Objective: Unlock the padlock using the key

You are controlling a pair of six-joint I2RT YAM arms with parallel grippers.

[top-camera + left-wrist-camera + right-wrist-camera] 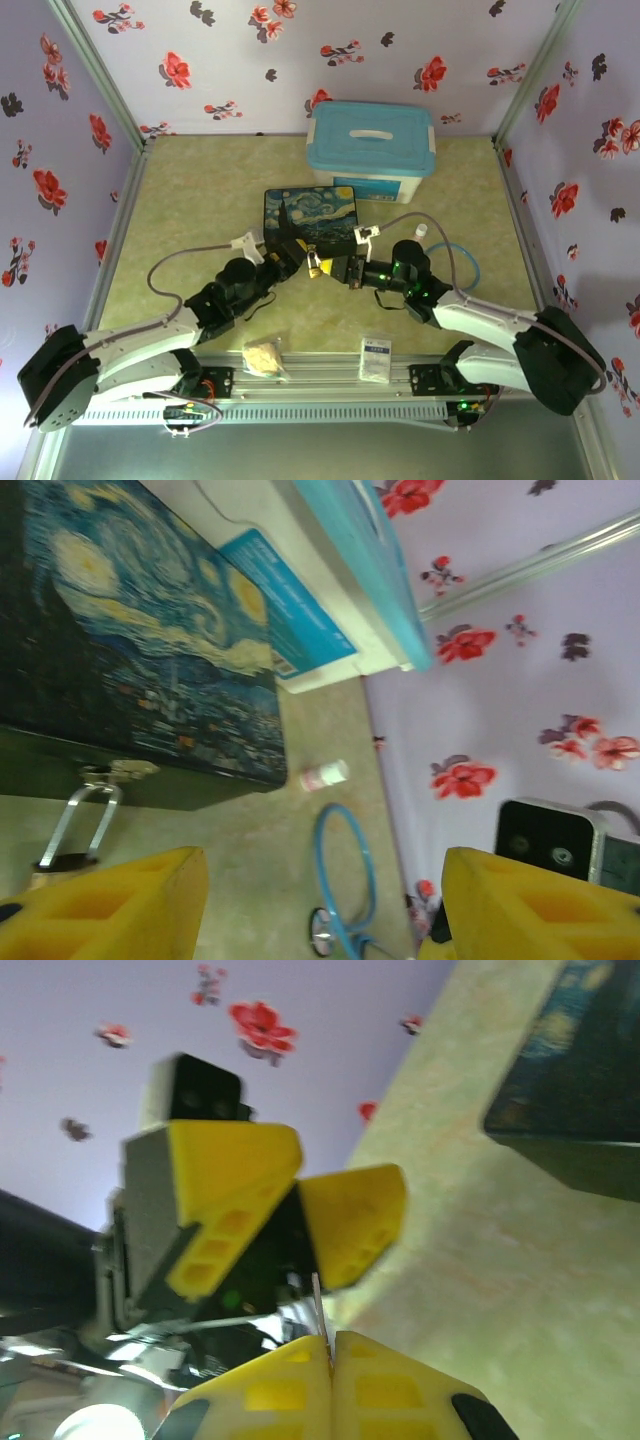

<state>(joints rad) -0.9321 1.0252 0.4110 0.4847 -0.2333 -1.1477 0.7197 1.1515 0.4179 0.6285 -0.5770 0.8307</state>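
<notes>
- Hanging from the hasp [118,771] of the Starry-Night-painted tin box [130,650], the small brass-gold padlock [62,862] sits just beyond the released left jaws.
- The right jaws clench the tiny thin metal key [318,1310], blade outward, presumably for insertion.
- Left wrist view shows the silver shackle [105,825]; right wrist view, the key.

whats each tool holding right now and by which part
Right tool: shut on a thin metal sliver, seemingly the key, pinched by one end, the rest poking out. Left tool: open, holding nothing.
</notes>
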